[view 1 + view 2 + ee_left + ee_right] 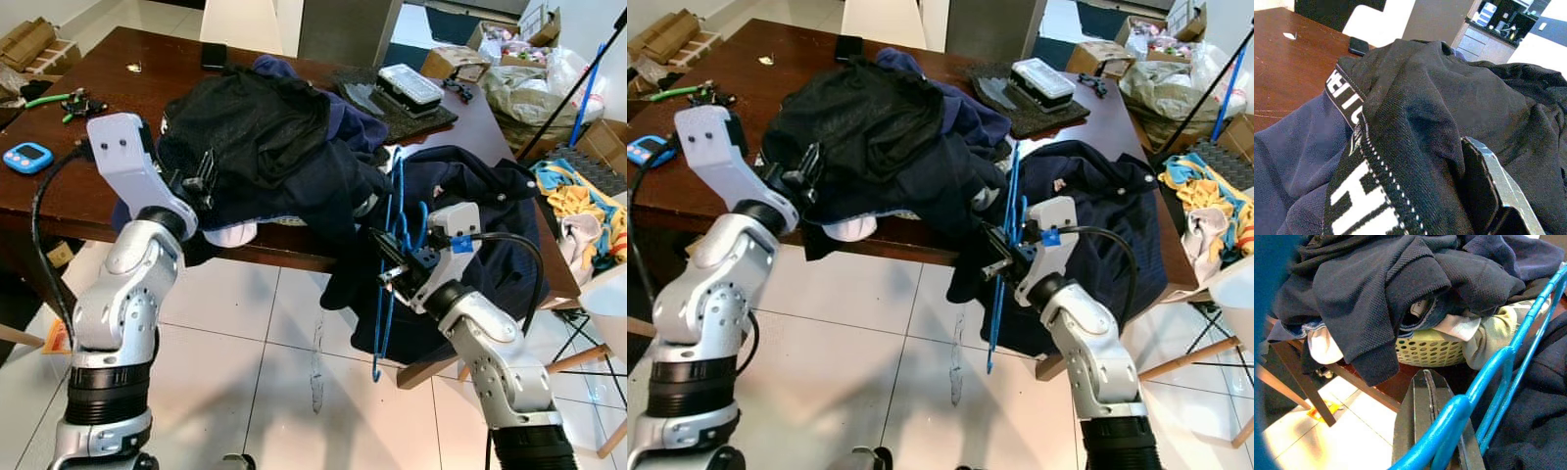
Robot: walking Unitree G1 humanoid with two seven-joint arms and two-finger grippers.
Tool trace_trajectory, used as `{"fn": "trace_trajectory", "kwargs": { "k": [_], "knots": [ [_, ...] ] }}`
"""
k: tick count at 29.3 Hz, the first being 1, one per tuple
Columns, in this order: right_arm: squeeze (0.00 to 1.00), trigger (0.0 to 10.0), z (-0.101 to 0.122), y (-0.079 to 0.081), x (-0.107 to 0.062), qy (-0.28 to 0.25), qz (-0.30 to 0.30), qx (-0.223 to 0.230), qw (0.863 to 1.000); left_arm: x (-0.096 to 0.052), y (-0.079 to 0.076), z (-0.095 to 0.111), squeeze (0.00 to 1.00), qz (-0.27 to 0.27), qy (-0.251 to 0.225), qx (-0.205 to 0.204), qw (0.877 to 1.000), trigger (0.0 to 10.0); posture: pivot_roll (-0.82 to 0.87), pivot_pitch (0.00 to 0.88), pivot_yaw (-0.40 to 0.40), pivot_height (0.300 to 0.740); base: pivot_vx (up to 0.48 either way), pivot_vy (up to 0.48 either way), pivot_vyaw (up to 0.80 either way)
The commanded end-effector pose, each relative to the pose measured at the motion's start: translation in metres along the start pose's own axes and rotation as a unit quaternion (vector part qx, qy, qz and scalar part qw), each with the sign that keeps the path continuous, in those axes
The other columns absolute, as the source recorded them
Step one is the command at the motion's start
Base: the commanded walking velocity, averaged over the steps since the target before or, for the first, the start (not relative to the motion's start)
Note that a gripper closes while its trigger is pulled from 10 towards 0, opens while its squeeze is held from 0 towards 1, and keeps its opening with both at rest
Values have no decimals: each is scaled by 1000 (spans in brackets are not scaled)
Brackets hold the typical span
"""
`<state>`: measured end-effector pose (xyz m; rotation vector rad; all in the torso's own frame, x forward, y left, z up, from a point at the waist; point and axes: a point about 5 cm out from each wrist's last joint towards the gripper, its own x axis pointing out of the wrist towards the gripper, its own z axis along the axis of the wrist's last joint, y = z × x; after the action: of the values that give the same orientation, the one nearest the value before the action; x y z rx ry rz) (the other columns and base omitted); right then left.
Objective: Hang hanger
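A blue plastic hanger (380, 313) hangs down in front of the brown table's (108, 88) near edge. My right gripper (390, 272) is shut on its upper part, and the blue bar (1484, 377) crosses its fingers (1422, 421). A heap of dark clothes lies on the table, with a black garment (255, 117) on top of navy ones (338, 186). My left gripper (204, 176) is at the heap's left edge, open, with the black garment between its fingers. One finger (1493, 196) shows and cloth hides the other.
A pale yellow basket (1430, 350) sits under the heap. A navy jacket (480, 196) drapes over the table's right corner. A pale-topped case (409, 86), a phone (214, 56) and a blue timer (27, 157) lie on the table. Boxes and cloth clutter (578, 196) stand to the right. White tile floor (255, 333) is below.
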<state>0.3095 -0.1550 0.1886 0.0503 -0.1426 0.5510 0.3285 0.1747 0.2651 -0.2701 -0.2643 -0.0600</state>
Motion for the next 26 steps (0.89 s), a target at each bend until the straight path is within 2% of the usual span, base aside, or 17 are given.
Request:
{"fn": "trace_trajectory", "kwargs": {
  "k": [1,2,3,5,6,7,8,9,10,11,12,14,15,24,25,26],
  "knots": [
    [0,10000,-1,1,-1,4,4,2,1000,1,-1,12,0,3,-33,26,999,10000,153,193,-100,740,0,0,0],
    [0,10000,-1,1,-1,4,4,2,1000,1,-1,12,0,3,-33,26,999,10000,153,193,-100,740,0,0,0],
    [0,10000,-2,1,-2,5,5,2,1000,1,-1,24,0,7,-62,61,996,10000,154,191,-100,740,0,0,0],
    [0,10000,-2,1,-2,5,5,2,1000,1,-1,24,0,7,-62,61,996,10000,154,191,-100,740,0,0,0],
    [0,10000,-2,1,-2,5,6,2,1000,1,-2,37,0,9,-92,108,990,10000,155,190,-101,740,0,0,0],
    [0,10000,-2,1,-2,5,6,2,1000,1,-2,37,0,9,-92,108,990,10000,155,190,-101,740,0,0,0],
    [0,10000,-2,2,-2,5,6,3,1000,0,-4,47,0,12,-116,147,982,10000,155,190,-101,740,0,0,0],
    [0,10000,-2,2,-2,5,6,3,1000,0,-4,47,0,12,-116,147,982,10000,155,190,-101,740,0,0,0],
    [0,10000,-2,2,-1,5,7,3,1000,0,-7,55,0,10,-133,181,974,10000,156,190,-102,740,0,0,0],
    [0,10000,-2,2,-1,5,7,3,1000,0,-7,55,0,10,-133,181,974,10000,156,190,-102,740,0,0,0],
    [0,10000,-2,3,-1,5,8,4,1000,-1,-10,59,0,7,-143,206,968,10000,156,190,-102,740,0,0,0],
    [0,10000,-2,3,-1,5,8,4,1000,-1,-10,59,0,7,-143,206,968,10000,156,190,-102,740,0,0,0],
    [0,10000,-2,3,0,4,8,4,1000,-1,-12,60,0,3,-146,221,964,10000,157,196,-102,740,0,0,0],
    [0,10000,-2,3,0,5,6,5,1000,-1,-14,53,0,-3,-134,224,965,10000,155,200,-100,740,0,0,0],
    [0,10000,-3,3,0,5,6,5,1000,-2,-14,53,0,-6,-135,222,966,1529,157,201,-100,740,0,0,0],
    [0,10000,-3,3,0,5,5,6,1000,-2,-14,55,0,-8,-140,226,964,0,157,201,-100,740,0,0,0]
  ]
}}
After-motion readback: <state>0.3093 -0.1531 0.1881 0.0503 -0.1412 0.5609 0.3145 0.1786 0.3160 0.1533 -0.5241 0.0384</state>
